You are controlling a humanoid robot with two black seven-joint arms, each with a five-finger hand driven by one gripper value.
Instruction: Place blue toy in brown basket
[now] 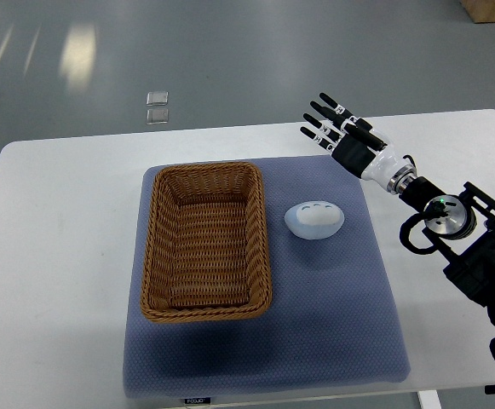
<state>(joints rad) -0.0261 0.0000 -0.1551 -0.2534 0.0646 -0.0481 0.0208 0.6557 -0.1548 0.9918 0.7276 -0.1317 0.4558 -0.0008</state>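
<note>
While the right hand (342, 135) hovered over the mat's far right corner, its fingers (319, 120) spread and holding nothing, the blue toy (314, 220) lay on the blue mat (332, 324) nearer the robot and leftward of them, long axis running left-right. Just beside it, leftward, the brown basket (205, 241) stood empty on the mat. No left arm showed.

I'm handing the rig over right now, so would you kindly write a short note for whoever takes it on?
Right hand: open, fingers spread, holding nothing, above the table's far right part, beyond the mat's corner.
Left arm: not in view.
Blue toy: lying on the mat, just right of the brown basket, apart from it.
Basket: on the mat's left part, nothing in it.
Done: nothing yet; toy untouched.
Left: grasp the toy, put it in the basket.
</note>
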